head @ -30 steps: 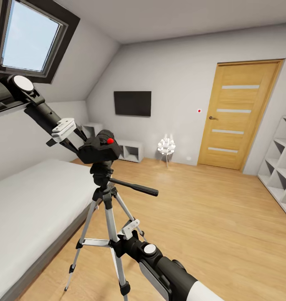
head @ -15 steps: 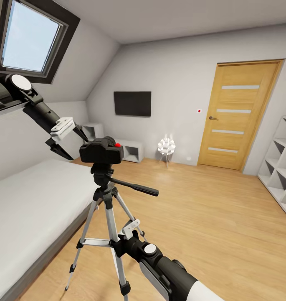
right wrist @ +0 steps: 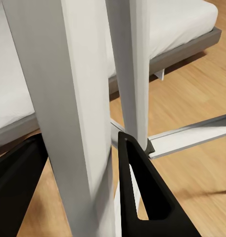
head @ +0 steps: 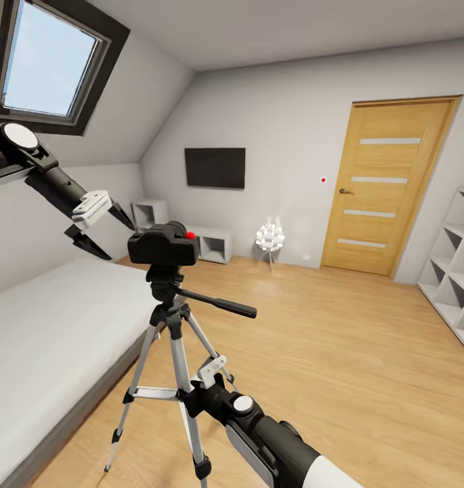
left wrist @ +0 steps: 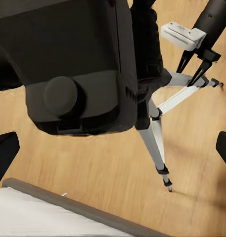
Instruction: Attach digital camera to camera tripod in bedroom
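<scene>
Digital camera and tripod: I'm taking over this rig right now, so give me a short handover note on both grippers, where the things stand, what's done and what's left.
Left gripper: open, holding nothing, beside and clear of the digital camera.
Right gripper: low at the camera tripod; in the right wrist view its fingers straddle a silver leg, but contact cannot be told.
Things: the camera sits level on the tripod head, red dot up; the tripod stands on the wood floor next to the bed.
Done: camera placed on the tripod and released.
Left: check that the mount holds, then draw both arms away without knocking the tripod.
</scene>
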